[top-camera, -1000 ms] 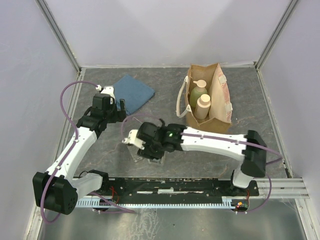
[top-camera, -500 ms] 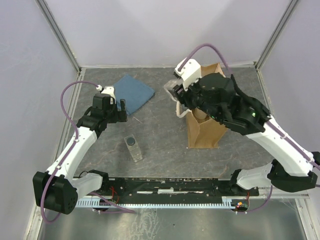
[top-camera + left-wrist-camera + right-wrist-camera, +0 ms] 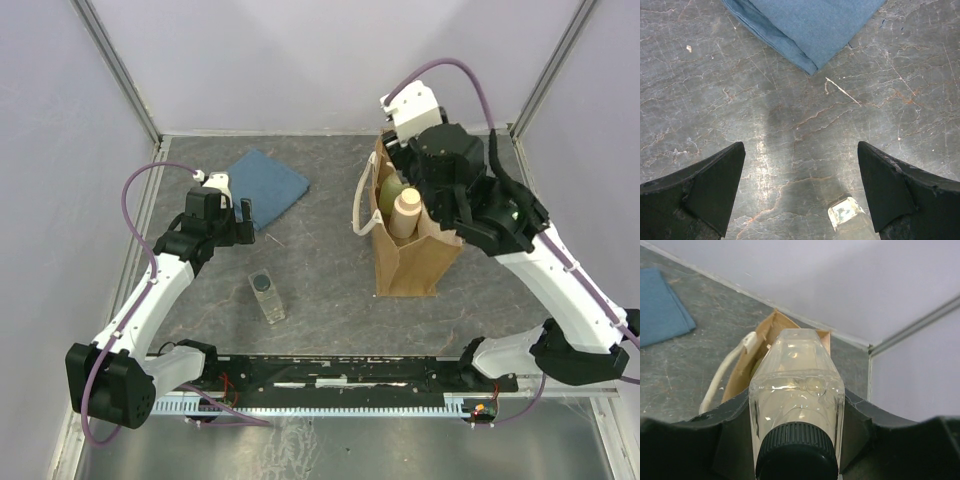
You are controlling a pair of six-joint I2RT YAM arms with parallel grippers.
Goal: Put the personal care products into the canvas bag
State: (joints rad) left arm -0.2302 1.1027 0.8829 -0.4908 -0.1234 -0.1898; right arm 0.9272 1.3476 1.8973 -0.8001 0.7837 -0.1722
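Right gripper [image 3: 796, 407] clamps a clear bottle [image 3: 796, 372] above the canvas bag [image 3: 410, 268]; I see left gripper [image 3: 800, 187] spread wide.

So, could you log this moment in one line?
right gripper: shut on clear bottle above canvas bag | left gripper: open

The canvas bag [image 3: 410, 265] stands at two o'clock, holding the pump bottle [image 3: 393, 186] and the cream bottle [image 3: 405, 212]. One clear bottle [image 3: 266, 297] stands upright at seven o'clock. The second clear bottle [image 3: 796, 390] is held aloft.
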